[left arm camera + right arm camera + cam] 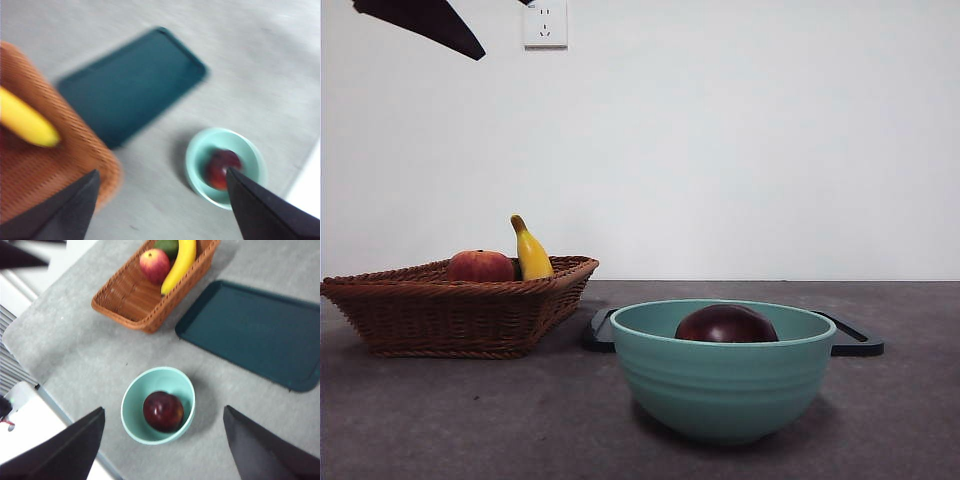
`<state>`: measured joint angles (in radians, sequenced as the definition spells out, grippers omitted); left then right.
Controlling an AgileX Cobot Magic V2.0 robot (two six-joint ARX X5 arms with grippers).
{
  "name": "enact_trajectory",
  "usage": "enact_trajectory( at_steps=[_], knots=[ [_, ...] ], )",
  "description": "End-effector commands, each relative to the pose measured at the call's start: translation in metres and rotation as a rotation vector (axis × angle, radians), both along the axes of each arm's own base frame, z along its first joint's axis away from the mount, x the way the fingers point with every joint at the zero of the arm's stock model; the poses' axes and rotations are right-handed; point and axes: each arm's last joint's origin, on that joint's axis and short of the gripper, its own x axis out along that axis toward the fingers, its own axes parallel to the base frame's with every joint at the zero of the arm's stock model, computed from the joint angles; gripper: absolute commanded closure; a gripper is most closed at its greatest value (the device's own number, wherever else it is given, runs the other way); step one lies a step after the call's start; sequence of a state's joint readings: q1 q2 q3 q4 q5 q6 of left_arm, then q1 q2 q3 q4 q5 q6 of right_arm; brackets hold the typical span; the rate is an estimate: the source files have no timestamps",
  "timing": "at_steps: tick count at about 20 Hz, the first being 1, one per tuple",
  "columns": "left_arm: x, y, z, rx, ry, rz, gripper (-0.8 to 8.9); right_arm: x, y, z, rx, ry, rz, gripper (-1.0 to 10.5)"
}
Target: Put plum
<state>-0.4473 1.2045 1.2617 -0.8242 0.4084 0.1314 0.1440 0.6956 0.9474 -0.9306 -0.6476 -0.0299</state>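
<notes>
High above the table, the right gripper [162,440] hangs with its two black jaws spread wide and nothing between them. Directly beneath it sits a mint-green bowl [134,412], and the plum [163,411] lies inside, dark maroon and glossy, resting on the bowl's floor. The left gripper [162,200] is also raised and splayed apart, holding nothing (its view is blurred), with the same bowl [197,160] and plum [221,167] seen below it.

From the front, the plum [726,325] shows only its top above the bowl's rim [720,375]. Behind the bowl lies a flat dark-teal tray [855,345], bare on its surface. Beside the tray stands a wicker basket [450,315] holding a red-and-yellow apple [480,266] and a yellow banana [531,253]; the right wrist view also shows a green fruit [167,247] at the basket's far end. A black arm tip [425,22] pokes in at the top corner, near a white wall socket [545,22].
</notes>
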Motion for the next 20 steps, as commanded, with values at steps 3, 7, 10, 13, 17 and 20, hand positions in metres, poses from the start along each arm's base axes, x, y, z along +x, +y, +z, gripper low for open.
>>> enact_trajectory(
  at_steps=[3, 7, 10, 13, 17, 20],
  knots=[
    [-0.013, 0.003, -0.033, -0.016, 0.146, -0.066, 4.09, 0.006, 0.001, 0.003, -0.007, -0.006, 0.004, 5.7],
    [-0.026, 0.005, -0.066, -0.032, 0.321, -0.147, 4.09, 0.013, 0.002, -0.001, -0.027, 0.034, -0.017, 5.7],
    [-0.028, 0.006, -0.072, -0.017, 0.346, -0.154, 4.09, 0.018, 0.002, -0.008, -0.039, 0.113, -0.017, 5.7],
    [-0.028, 0.006, -0.072, -0.020, 0.339, -0.155, 4.09, 0.024, 0.003, -0.015, -0.052, 0.200, -0.018, 5.7],
    [-0.027, 0.005, -0.071, -0.023, 0.332, -0.156, 4.09, 0.034, 0.010, -0.023, -0.057, 0.292, -0.021, 5.7],
    [-0.026, 0.005, -0.071, -0.027, 0.322, -0.156, 4.09, 0.044, 0.024, -0.040, -0.099, 0.348, 0.000, 5.7]
  ],
)
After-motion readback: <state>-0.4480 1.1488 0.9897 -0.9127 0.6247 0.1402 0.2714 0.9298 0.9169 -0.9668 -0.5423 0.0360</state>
